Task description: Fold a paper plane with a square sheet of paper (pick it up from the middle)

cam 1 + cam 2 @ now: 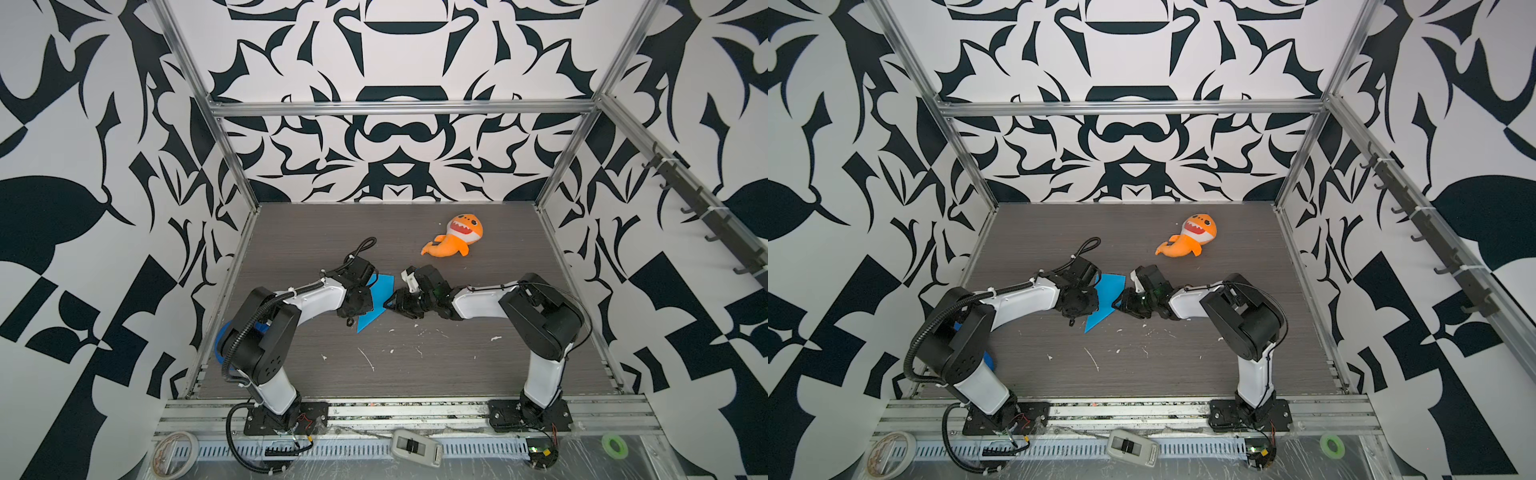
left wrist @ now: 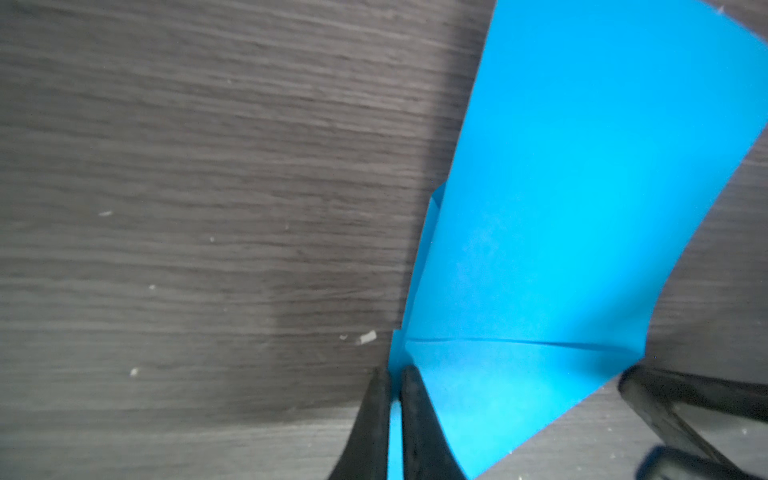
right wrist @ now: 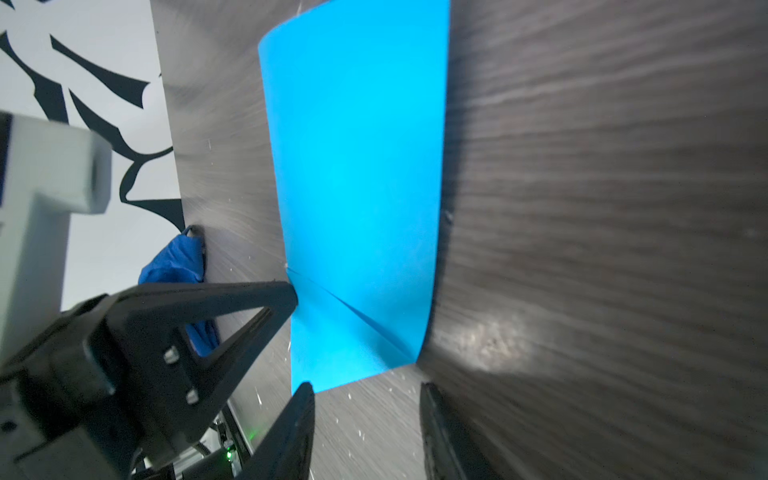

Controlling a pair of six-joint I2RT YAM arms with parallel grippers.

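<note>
The folded blue paper sheet (image 1: 376,305) sits on the grey counter (image 1: 415,374) between the two arms in both top views. A crease and an overlapping flap run across the end nearest the tools. The left tool (image 2: 394,374) is clenched on one edge of the sheet, and a strip of blue shows between its two tight fingers (image 2: 415,415). The right tool (image 3: 365,388) is released, its fingers spread just short of the sheet's near edge and gripping nothing. An orange shark toy (image 1: 455,237) lies well apart, toward the back of the counter.
</note>
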